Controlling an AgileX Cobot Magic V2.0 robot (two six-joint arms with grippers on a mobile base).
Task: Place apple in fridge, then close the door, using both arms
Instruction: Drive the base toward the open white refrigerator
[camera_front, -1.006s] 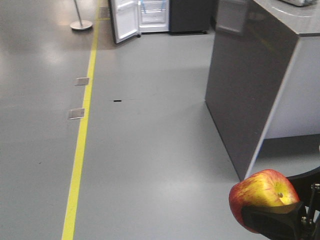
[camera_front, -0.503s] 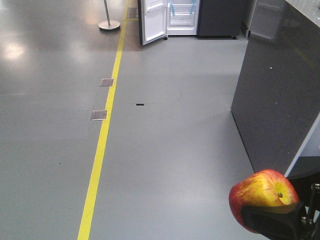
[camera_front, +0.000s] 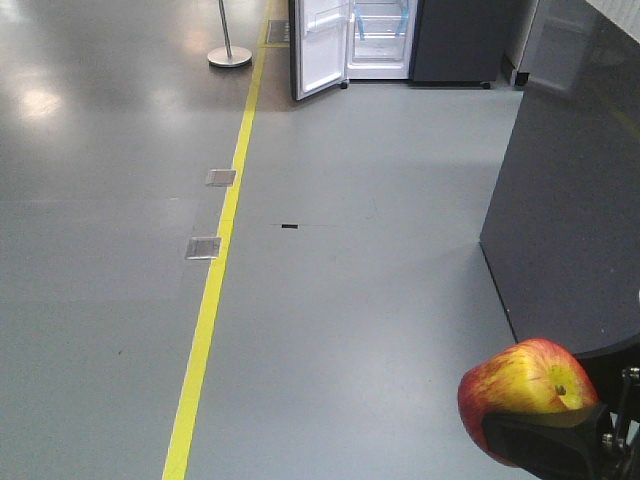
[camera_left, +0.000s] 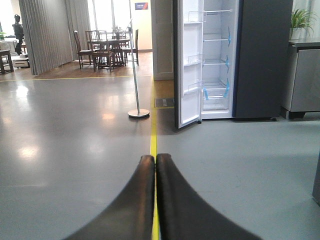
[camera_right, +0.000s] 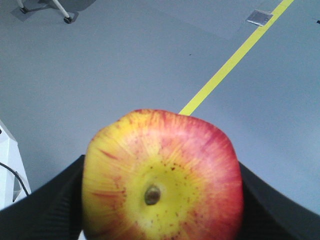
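– Gripping anything, that right gripper (camera_right: 162, 202)?

– Yes. Its two matte black fingers (camera_right: 47, 212) are clamped on the apple (camera_right: 162, 170), one on each side. The apple is round and smooth-skinned, red streaked over yellow, finely speckled, with the small brown dimple facing the wrist camera.

– And the left gripper (camera_left: 155, 167)?

– Pressed together with nothing between. The fingers (camera_left: 132, 200) are straight, matte black, and their tips touch.

– Where's the fridge (camera_left: 262, 60) from there?

– Straight beyond the left fingertips and slightly right, well apart from them. It's a tall, dark grey box with a white lining, glass shelves and blue tape strips. The door (camera_left: 192, 70) stands open on the fridge's left, showing its white face with clear plastic bins.

– So the apple is nowhere near it?

– Far from it, in the right fingers above the floor (camera_front: 350, 300).

– What's the floor like?

– Smooth grey with a soft sheen. A yellow line (camera_front: 215, 290) runs from under the left fingers towards the door. Two small metal plates (camera_front: 203, 247) lie beside the line, and a thin post on a round base (camera_left: 138, 113) stands left of it.

– The room?

– Large and open. A dark grey counter block (camera_front: 570, 200) rises just beyond the right fingers, and a table with chairs (camera_left: 105, 47) sits far behind the post.
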